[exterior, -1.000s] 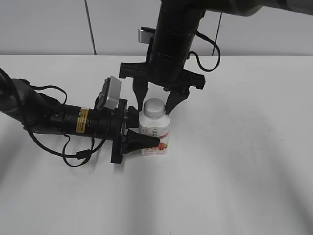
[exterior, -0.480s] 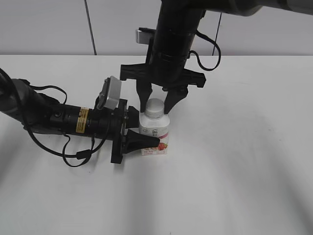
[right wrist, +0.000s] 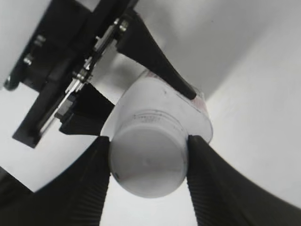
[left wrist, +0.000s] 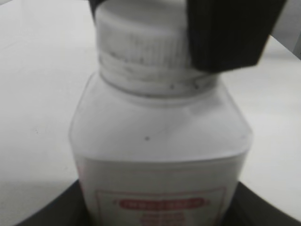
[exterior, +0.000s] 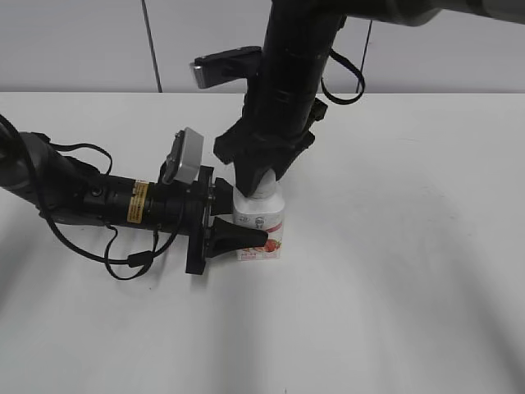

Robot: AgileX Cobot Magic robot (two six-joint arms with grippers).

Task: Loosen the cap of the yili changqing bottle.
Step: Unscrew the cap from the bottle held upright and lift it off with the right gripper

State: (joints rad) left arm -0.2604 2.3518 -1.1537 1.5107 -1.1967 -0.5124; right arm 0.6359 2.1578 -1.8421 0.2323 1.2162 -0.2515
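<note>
Our right hand [right wrist: 148, 165] is clamped on the cap [right wrist: 148, 165] from above, ribbed fingers [right wrist: 89, 188] pressed to both sides of it in the right wrist view. A sec ago it hung over the bottle w/ fingers spread to either side of the cap, not touching. Since then it has closed in, and the wrist has rotated approx a quarter turn: in the exterior view the finger bar no longer faces us broadside, and the wrist camera has swung round to the left. So we judge the twist is underway or just starting; whether the cap has actually broken free on its thread we can't tell from here.

Our left hand [exterior: 238, 222] lies low along the counter [exterior: 410, 246], coming in from the left, gripping the bottle [exterior: 259, 226] by its body at label height. It hasn't moved; same grip, same spot. That is the anchor the twist needs.

The bottle stands upright near the middle of the counter, label w/ red print facing us, cap on its neck. In the left wrist view one dark finger of the right hand covers the cap's right side [left wrist: 141, 42].

Next we'd expect more rotation, provided the body doesn't spin inside the left grip.
</note>
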